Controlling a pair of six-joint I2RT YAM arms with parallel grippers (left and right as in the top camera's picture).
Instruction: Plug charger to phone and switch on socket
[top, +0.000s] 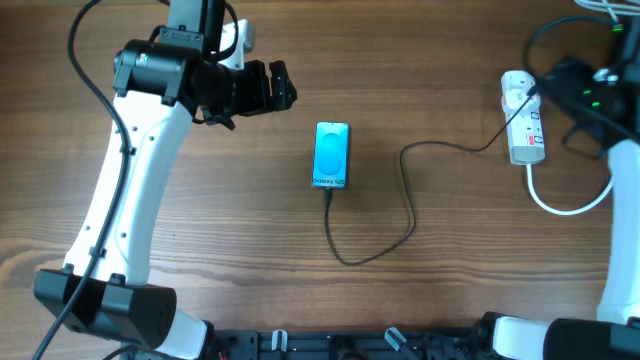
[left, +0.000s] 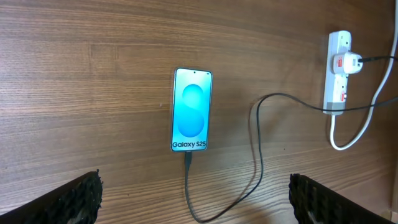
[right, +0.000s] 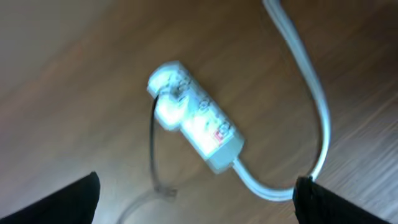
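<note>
Wood-grain desk (top: 230, 230) is carrying everything here. The phone (top: 332, 154) is lying flat near the middle, screen up and glowing cyan. The charger (left: 259, 149) is meeting its near short edge, looping toward the near edge of the desk and then running off to the socket (top: 524, 125), which is sitting close to the right edge. The plug (left: 350, 62) is sitting in the socket. The connector appears to be in the phone's port, though how fully it is seated is too small to tell. The switch position cannot be read either.

The left fingers (left: 74, 199) are standing wide and holding nothing, hanging above the desk between the phone and the far left corner. The right fingers (right: 59, 205) are also spread wide and empty, hovering over the socket. That view is blurred.

Judging by this, the switch is probably what is left, and the dangers are gathering there. The socket is lying loose, so an off-centre press is likely to slide or tip it rather than rock the switch. Any such shift is going to tug the thin cable and may drag the connector out of the phone. Wide fingers coming down may also snag the cable or the white cord (right: 314, 87), or hit the plug instead of the switch.
</note>
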